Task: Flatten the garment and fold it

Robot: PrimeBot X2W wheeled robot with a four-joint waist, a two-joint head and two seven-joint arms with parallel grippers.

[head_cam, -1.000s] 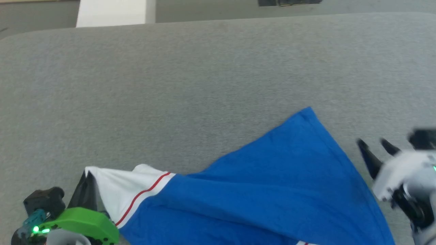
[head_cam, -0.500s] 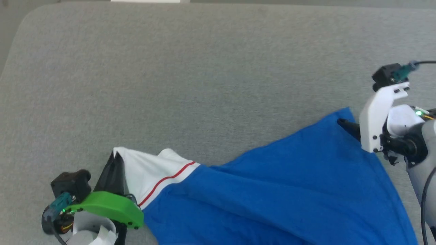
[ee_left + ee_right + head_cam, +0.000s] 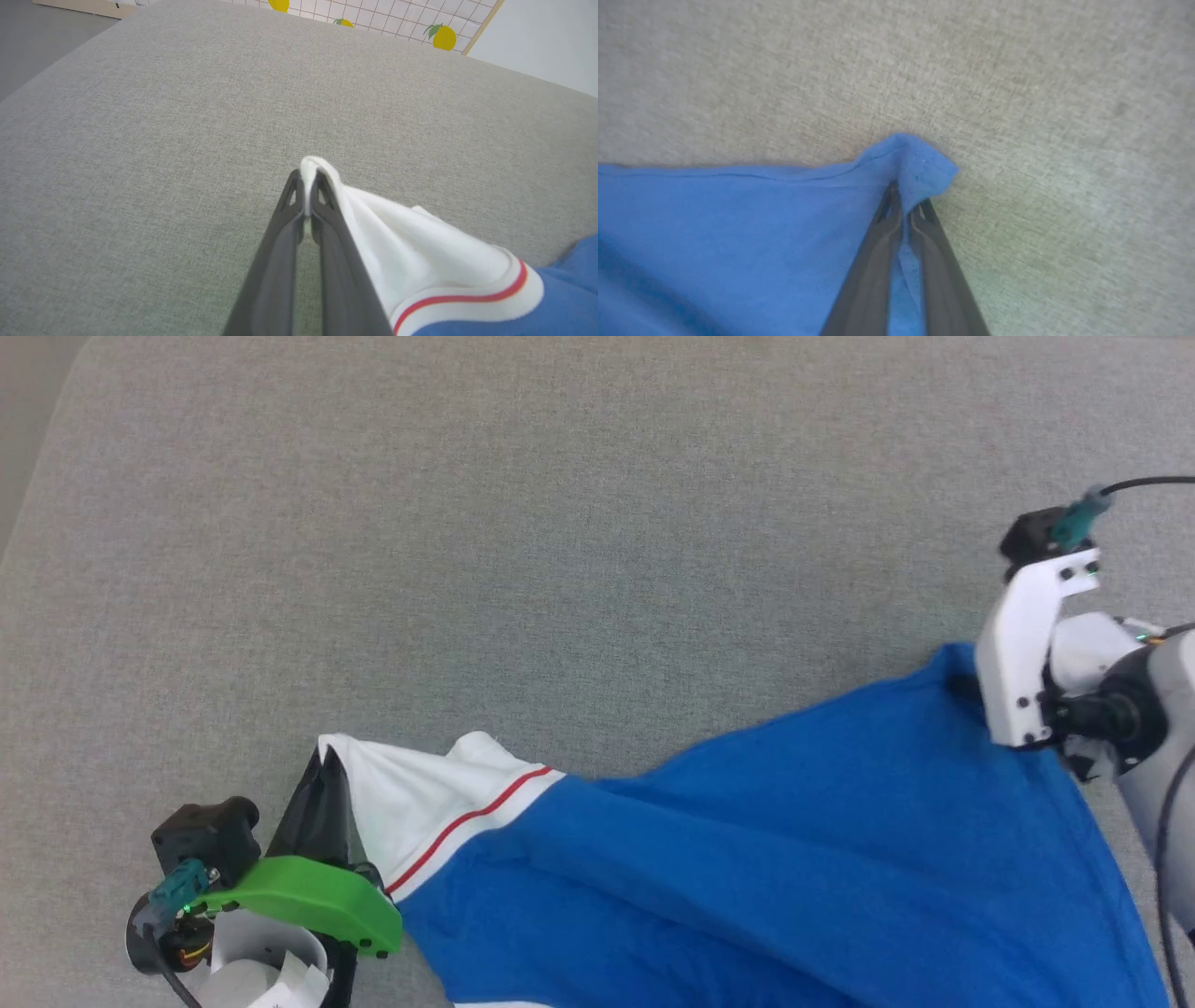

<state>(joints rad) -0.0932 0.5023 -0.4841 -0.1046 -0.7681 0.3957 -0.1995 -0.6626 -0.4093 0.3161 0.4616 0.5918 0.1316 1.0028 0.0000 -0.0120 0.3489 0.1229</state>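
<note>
The blue jersey T-shirt (image 3: pixel 794 859) sprawls over the lower right of the head view on a grey woven surface (image 3: pixel 560 569). Its white sleeve (image 3: pixel 411 793), edged by a thin red stripe (image 3: pixel 467 819), reaches toward the lower left. The left wrist view shows the left gripper (image 3: pixel 306 179) with its fingers pressed together on the sleeve's tip, and a lemon-printed grid panel (image 3: pixel 411 18) along the top edge. In the right wrist view, the right gripper (image 3: pixel 906 198) pinches a blue stitched corner.

Indoor room, kind unclear — grey fabric surface (image 3: pixel 560 523), lemon-print grid panel (image 3: pixel 397 18), white wall (image 3: pixel 537 37)
</note>
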